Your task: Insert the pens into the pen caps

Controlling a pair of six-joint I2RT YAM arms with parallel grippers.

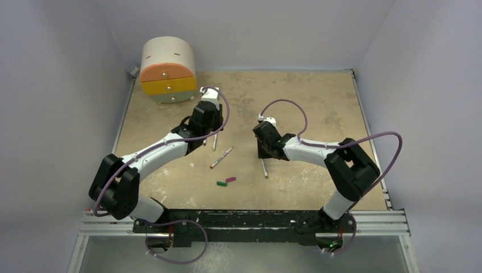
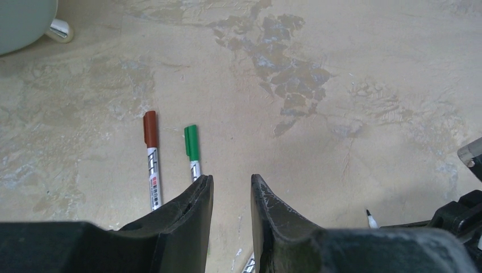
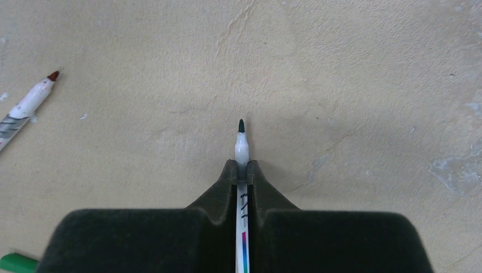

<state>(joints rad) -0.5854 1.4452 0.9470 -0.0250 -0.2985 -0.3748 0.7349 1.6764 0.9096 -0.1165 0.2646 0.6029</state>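
The right gripper (image 3: 241, 166) is shut tight on an uncapped pen (image 3: 242, 147). Its dark green tip pokes out just beyond the fingertips, and a second bare pen (image 3: 25, 105) with a reddish tip lies on the table (image 3: 352, 85) well to the left. The left gripper (image 2: 232, 192) stands part open and holds nothing, with a green-capped pen (image 2: 192, 147) and a dark-red-capped pen (image 2: 151, 153) side by side just left of its left finger. A loose green cap (image 1: 221, 183) and magenta cap (image 1: 231, 180) lie close together nearer the bases, between the arms.

Even, soft overhead light, faint shadows, no glare, wrist views slightly soft up close
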